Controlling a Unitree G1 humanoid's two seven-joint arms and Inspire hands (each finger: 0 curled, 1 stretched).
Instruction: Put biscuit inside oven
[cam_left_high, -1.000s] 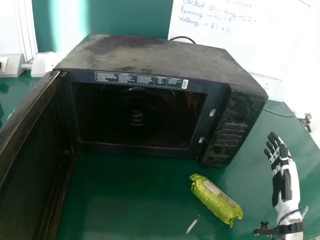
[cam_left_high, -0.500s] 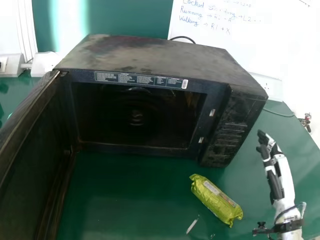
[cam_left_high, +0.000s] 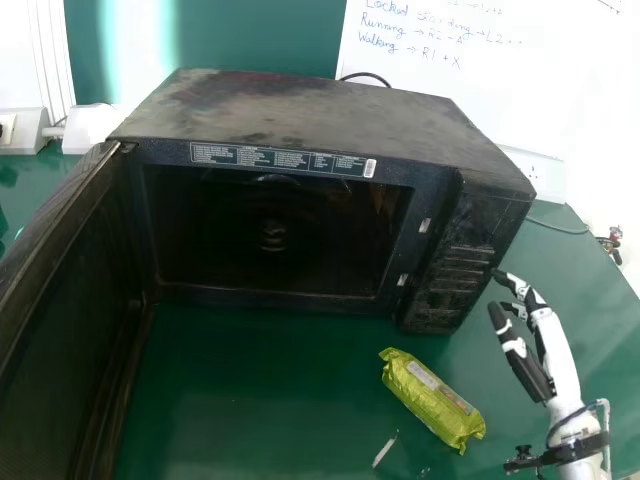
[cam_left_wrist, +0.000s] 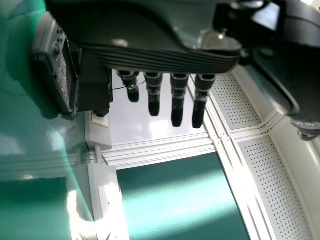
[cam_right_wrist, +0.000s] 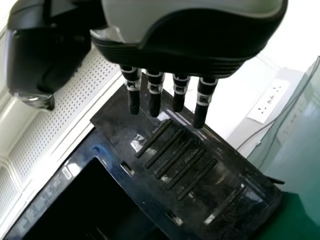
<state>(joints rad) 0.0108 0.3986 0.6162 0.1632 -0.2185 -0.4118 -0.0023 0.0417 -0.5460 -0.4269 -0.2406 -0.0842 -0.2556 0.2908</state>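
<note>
My right hand (cam_left_high: 532, 345) is at the right in the head view, beside the microwave's control panel, its fingers open and empty. The green biscuit packet (cam_left_high: 432, 399) lies on the table, left of and lower than that hand, not touching it. Behind it stands the black oven (cam_left_high: 330, 115), its door (cam_left_high: 70, 320) swung wide at the left and its cavity dark. In the right wrist view, my right hand (cam_right_wrist: 155, 92) has straight fingers in front of the oven's button panel (cam_right_wrist: 200, 165). My left hand (cam_left_wrist: 178, 97) hangs in its wrist view with straight fingers, holding nothing.
A small white scrap (cam_left_high: 384, 452) lies on the green table (cam_left_high: 260, 400) near the packet. White wall sockets (cam_left_high: 535, 172) and a cable are behind the oven at the right. A whiteboard (cam_left_high: 440, 60) stands behind.
My right hand has moved left toward the oven's control panel and turned, its thumb now apart from the fingers. Packet and oven have stayed put.
</note>
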